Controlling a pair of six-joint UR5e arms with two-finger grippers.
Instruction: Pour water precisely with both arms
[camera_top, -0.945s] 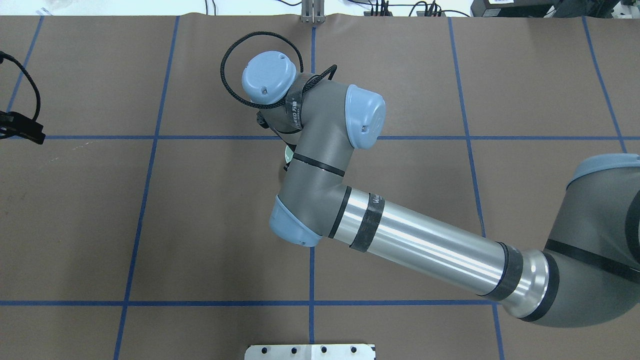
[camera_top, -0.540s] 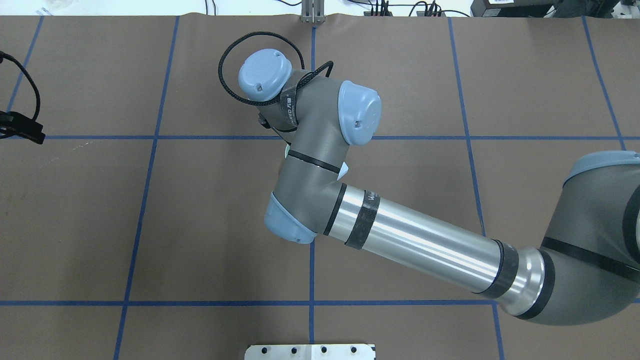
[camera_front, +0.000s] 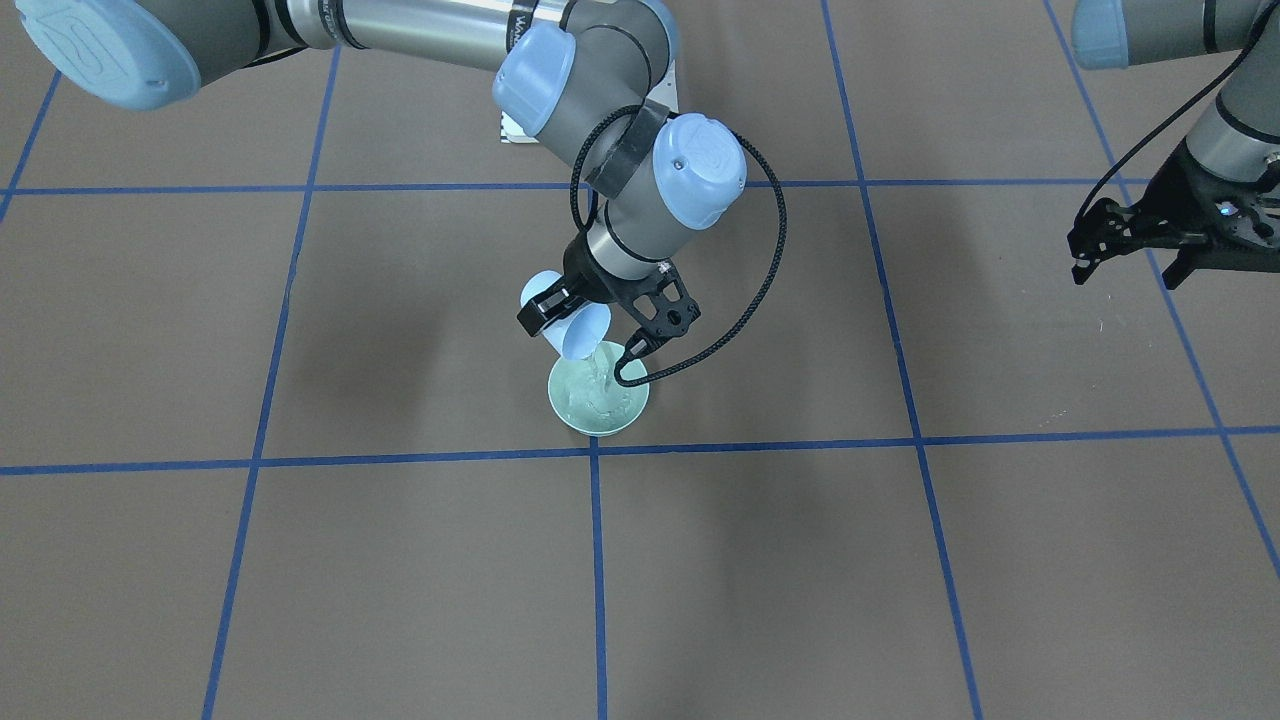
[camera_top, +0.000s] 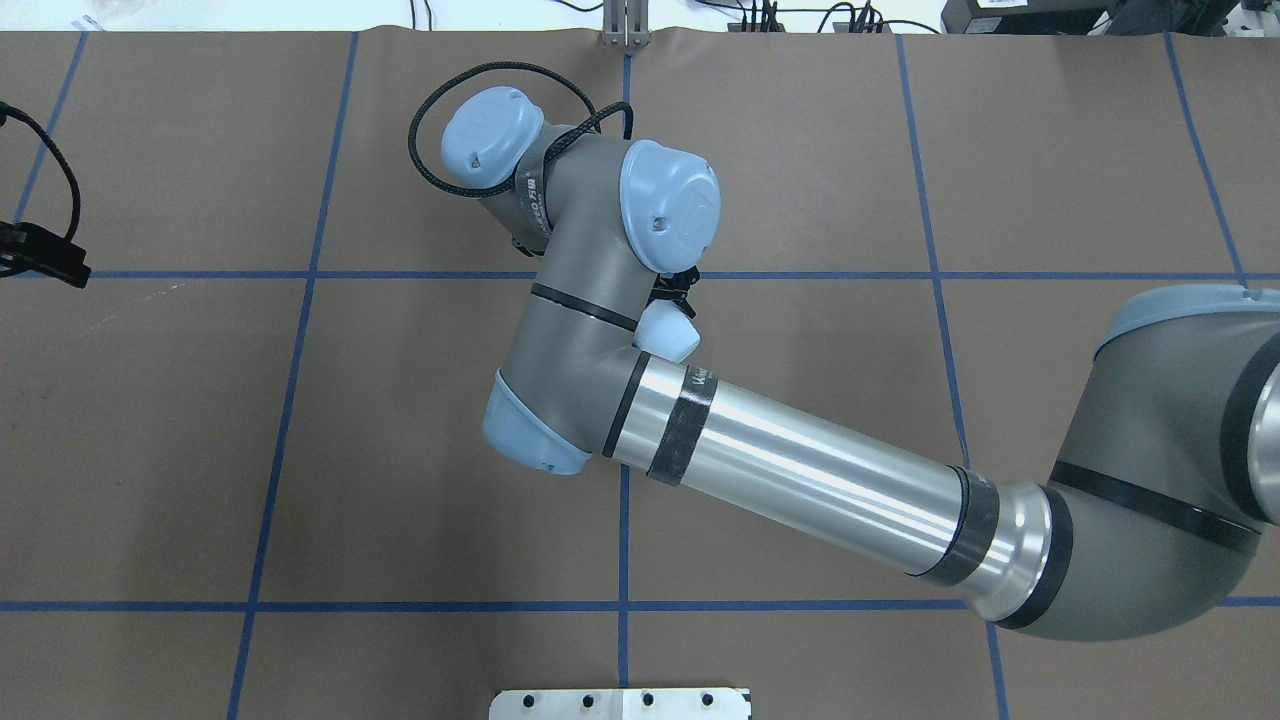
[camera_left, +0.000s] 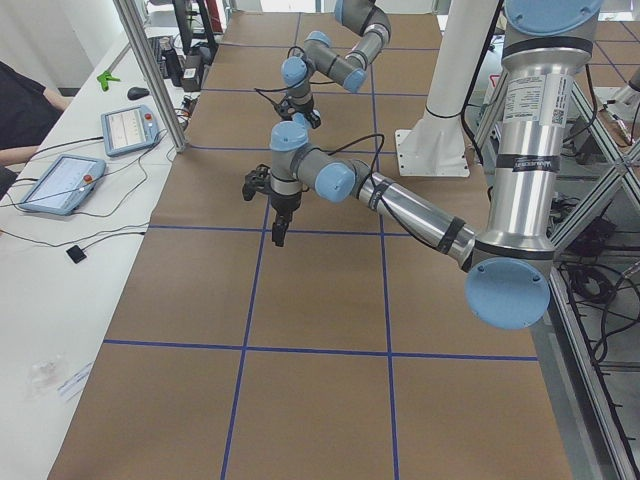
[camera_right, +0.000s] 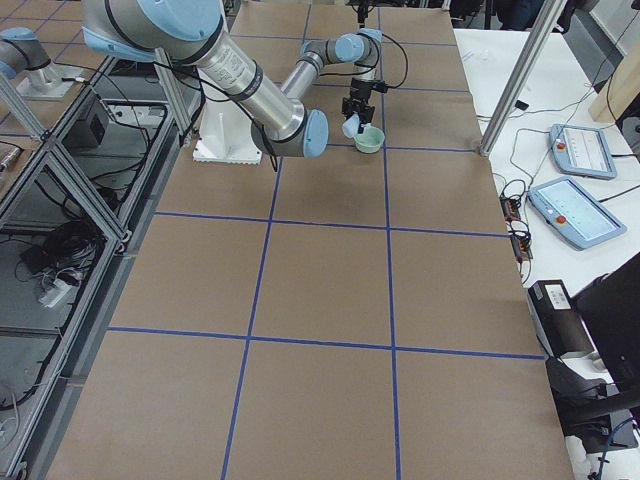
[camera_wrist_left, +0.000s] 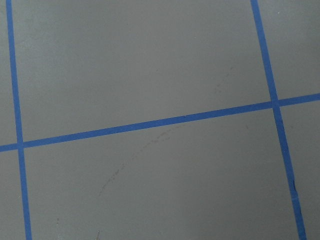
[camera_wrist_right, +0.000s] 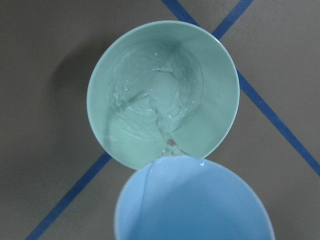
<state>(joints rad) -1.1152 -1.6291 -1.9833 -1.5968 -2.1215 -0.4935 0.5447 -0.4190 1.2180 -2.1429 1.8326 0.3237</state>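
Note:
My right gripper (camera_front: 580, 335) is shut on a pale blue cup (camera_front: 572, 322), tipped mouth-down over a pale green bowl (camera_front: 598, 402) that stands on the brown table. Water (camera_wrist_right: 167, 137) runs in a thin stream from the cup's lip (camera_wrist_right: 195, 200) into the bowl (camera_wrist_right: 215, 125), where it ripples and glints. From overhead the right arm hides the bowl, and only the cup's base (camera_top: 668, 332) shows beside the wrist. My left gripper (camera_front: 1128, 272) hangs open and empty far off to the side; its wrist view shows only bare table.
Blue tape lines (camera_front: 595, 450) divide the brown table into squares. A white bolted base plate (camera_top: 620, 703) sits at the robot's edge. Tablets (camera_right: 572, 150) and cables lie on a side table, where a person's arm (camera_left: 22, 112) rests.
The right wrist has swung left in the overhead view and turned. The blue cup has come out from under the arm and is tipped further. The left arm has stayed still.

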